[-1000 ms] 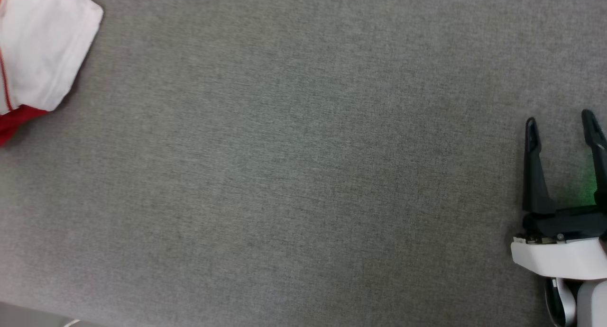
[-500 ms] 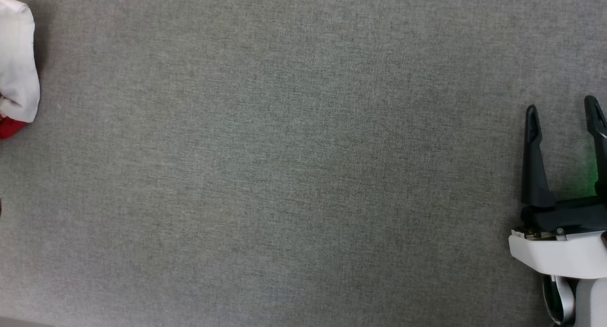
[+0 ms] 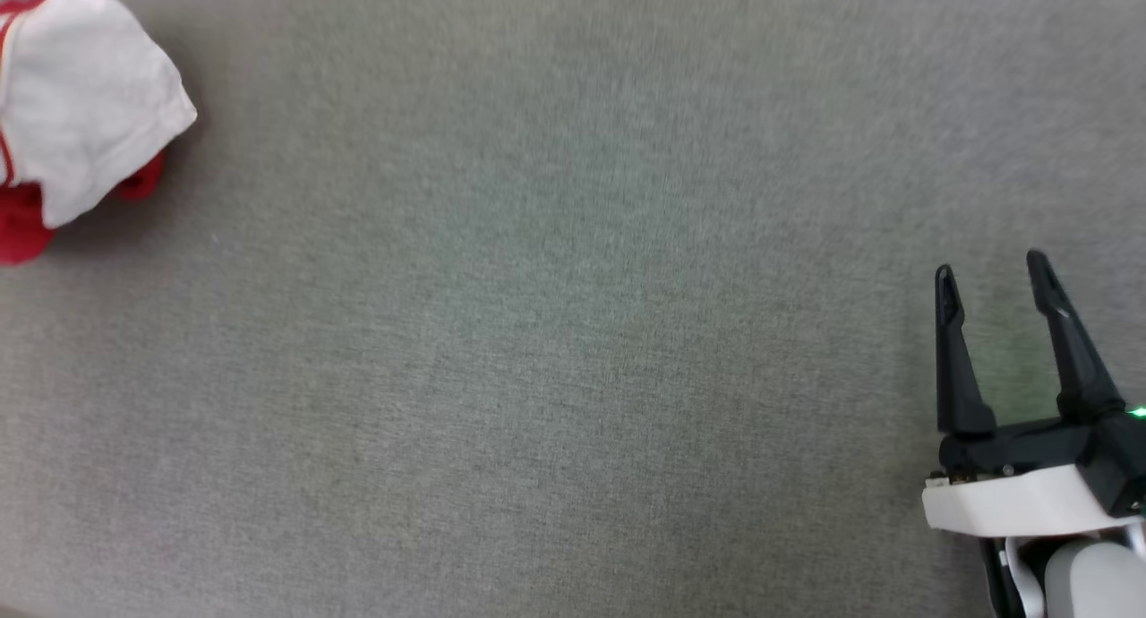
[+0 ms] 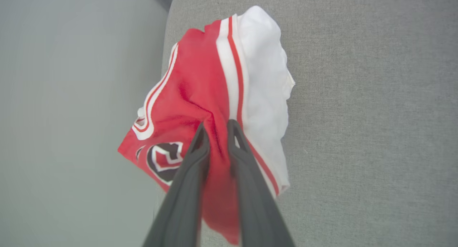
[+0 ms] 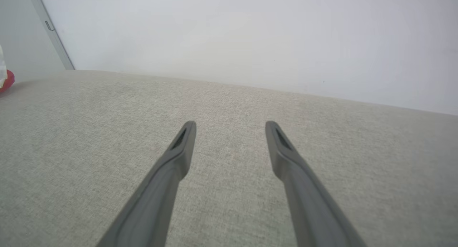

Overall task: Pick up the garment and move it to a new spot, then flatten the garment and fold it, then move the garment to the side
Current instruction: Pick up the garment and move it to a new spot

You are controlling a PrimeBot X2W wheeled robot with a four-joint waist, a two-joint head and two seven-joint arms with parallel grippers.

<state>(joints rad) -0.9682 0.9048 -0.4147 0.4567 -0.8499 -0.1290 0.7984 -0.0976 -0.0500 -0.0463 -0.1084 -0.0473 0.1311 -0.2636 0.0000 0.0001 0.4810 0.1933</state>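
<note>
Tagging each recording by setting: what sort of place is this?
Probably an indoor test room, though little shows: a wide grey fabric-covered surface, a bare pale wall behind it, and one garment pinched in the left gripper.

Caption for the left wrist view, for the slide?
Left gripper shut on the bunched red basketball shorts with white side panels, at the edge of the grey fabric surface.

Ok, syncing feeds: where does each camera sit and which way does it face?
Head view: from the head, down at the grey surface; right gripper lower right.
Left wrist view: looks along the left gripper, shut on the garment.
Right wrist view: low across the surface toward a wall; open right gripper.
All share the garment.
</note>
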